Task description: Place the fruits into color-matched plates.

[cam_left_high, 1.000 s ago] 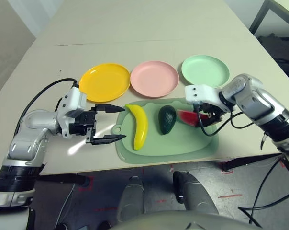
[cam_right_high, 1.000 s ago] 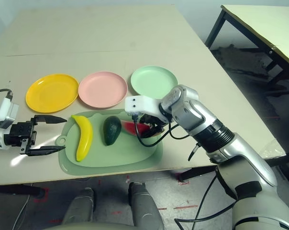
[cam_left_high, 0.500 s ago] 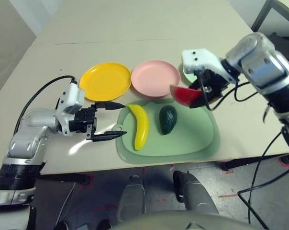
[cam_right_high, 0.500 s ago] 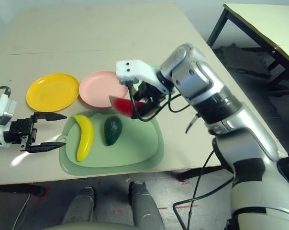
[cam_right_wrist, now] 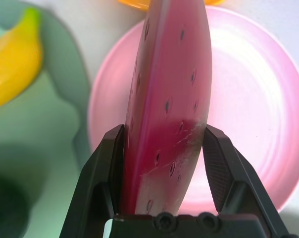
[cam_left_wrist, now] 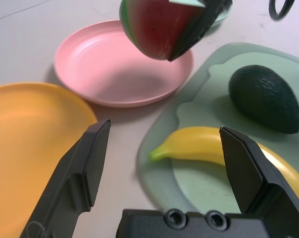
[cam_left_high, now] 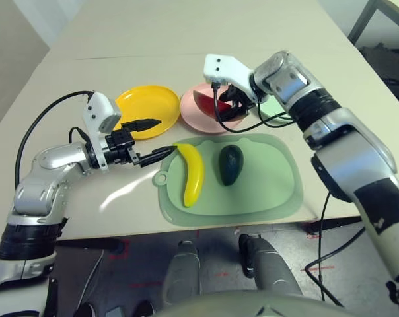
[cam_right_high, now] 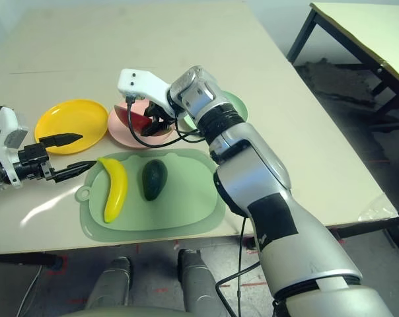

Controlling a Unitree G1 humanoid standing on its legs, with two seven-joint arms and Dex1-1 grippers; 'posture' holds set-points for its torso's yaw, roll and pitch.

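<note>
My right gripper (cam_left_high: pixel 227 109) is shut on the red watermelon wedge (cam_left_high: pixel 208 104) and holds it just above the pink plate (cam_left_high: pixel 191 116). In the right wrist view the wedge (cam_right_wrist: pixel 169 99) stands edge-up between the fingers over that plate (cam_right_wrist: pixel 248 99). The yellow banana (cam_left_high: pixel 194 175) and the dark green avocado (cam_left_high: pixel 230 164) lie on the pale green mat (cam_left_high: pixel 265 191). My left gripper (cam_left_high: pixel 165 135) is open, low over the table, pointing at the banana's far tip. The yellow plate (cam_left_high: pixel 143 105) lies behind it. My right arm hides most of the mint green plate (cam_right_high: pixel 236 102).
The three plates stand in a row behind the mat, yellow on the left, pink in the middle, mint green on the right. The mat's ring tab (cam_left_high: pixel 161 178) points left. The table's front edge runs close below the mat. A second table (cam_right_high: pixel 364 26) stands at the far right.
My right gripper has carried the watermelon wedge up off the mat and leftward to above the pink plate. My left gripper has shifted right and back, toward the banana's tip.
</note>
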